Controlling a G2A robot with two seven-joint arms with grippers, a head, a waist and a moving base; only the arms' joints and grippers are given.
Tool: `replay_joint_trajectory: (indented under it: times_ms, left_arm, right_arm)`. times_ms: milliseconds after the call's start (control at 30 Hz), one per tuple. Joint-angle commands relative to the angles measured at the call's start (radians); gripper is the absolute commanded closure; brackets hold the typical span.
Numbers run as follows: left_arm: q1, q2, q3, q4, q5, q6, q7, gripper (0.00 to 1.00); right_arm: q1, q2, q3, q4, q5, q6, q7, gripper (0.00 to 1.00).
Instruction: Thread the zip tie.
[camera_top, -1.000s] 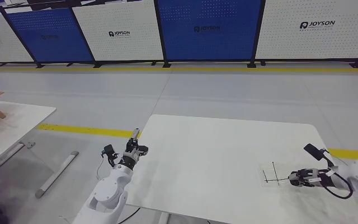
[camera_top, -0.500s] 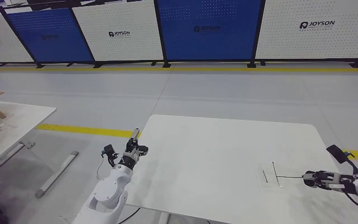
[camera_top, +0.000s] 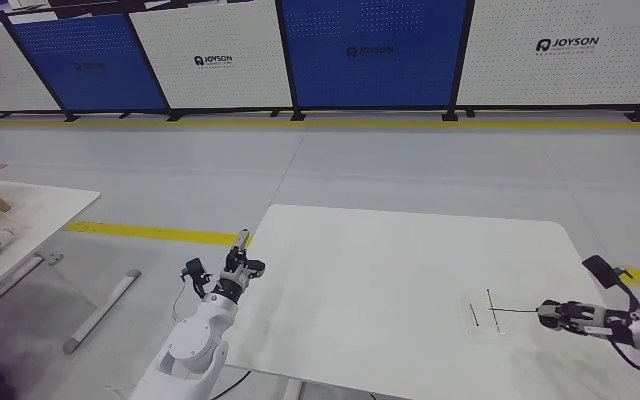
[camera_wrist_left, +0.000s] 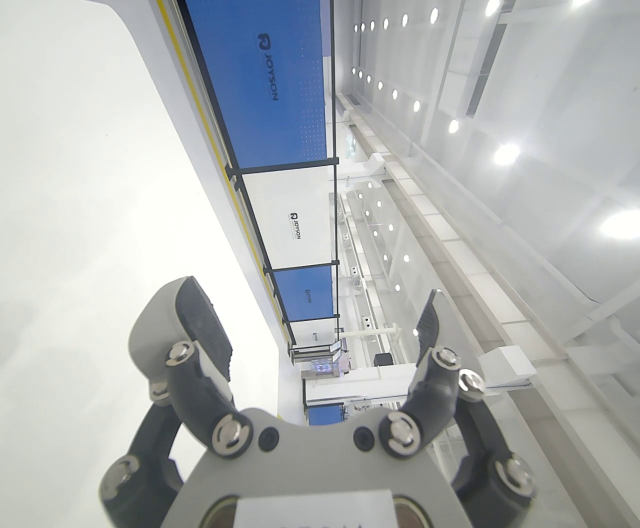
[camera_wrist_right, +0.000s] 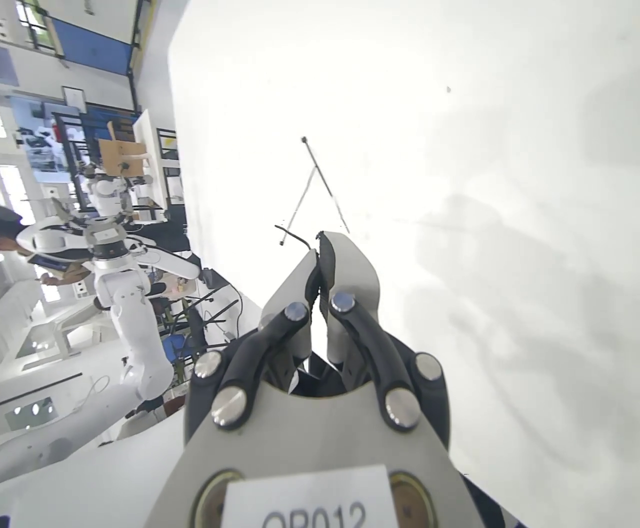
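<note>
My right gripper (camera_top: 543, 312) (camera_wrist_right: 318, 246) is at the right edge of the white table (camera_top: 400, 270), shut on one end of a thin black zip tie (camera_top: 515, 311) (camera_wrist_right: 292, 233). The held tie sticks out leftward from the fingertips, well above the tabletop. Its free end reaches toward a second black zip tie (camera_top: 488, 305) (camera_wrist_right: 325, 182) lying flat on the table. A shorter, paler tie (camera_top: 473, 315) (camera_wrist_right: 300, 205) lies beside that one. My left gripper (camera_top: 241, 247) (camera_wrist_left: 320, 310) hangs at the table's left edge, open, nothing between its fingers.
Wide bare tabletop lies between the two arms. A second white table (camera_top: 40, 205) stands off to the left across the floor. Blue and white panel walls (camera_top: 370, 50) close the back. Another white robot (camera_wrist_right: 115, 260) stands beyond the table edge.
My right gripper drew back to the right from over the ties, pulling one zip tie with it, then crept slightly left. The left arm stayed still.
</note>
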Motion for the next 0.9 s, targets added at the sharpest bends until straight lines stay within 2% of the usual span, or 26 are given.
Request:
replay_joint_trajectory:
  times_ms: [0, 167, 267, 333, 833, 867]
  left_arm:
    - [0.0, 0.0, 0.0, 0.0, 0.0, 0.0, 0.0, 0.0]
    - [0.0, 0.0, 0.0, 0.0, 0.0, 0.0, 0.0, 0.0]
    - [0.0, 0.0, 0.0, 0.0, 0.0, 0.0, 0.0, 0.0]
    - [0.0, 0.0, 0.0, 0.0, 0.0, 0.0, 0.0, 0.0]
    - [0.0, 0.0, 0.0, 0.0, 0.0, 0.0, 0.0, 0.0]
    - [0.0, 0.0, 0.0, 0.0, 0.0, 0.0, 0.0, 0.0]
  right_arm:
    - [-0.023, 0.002, 0.028, -0.035, 0.053, -0.043, 0.0, 1.0]
    - [-0.056, 0.001, 0.022, -0.147, 0.097, -0.076, 0.014, 1.0]
    - [-0.052, -0.009, -0.041, -0.198, 0.093, -0.069, 0.014, 1.0]
    - [-0.043, -0.017, -0.071, -0.19, 0.121, -0.045, 0.01, 1.0]
    - [-0.043, -0.017, -0.071, -0.19, 0.121, -0.045, 0.01, 1.0]
    - [-0.047, -0.019, -0.072, -0.194, 0.134, -0.049, -0.013, 1.0]
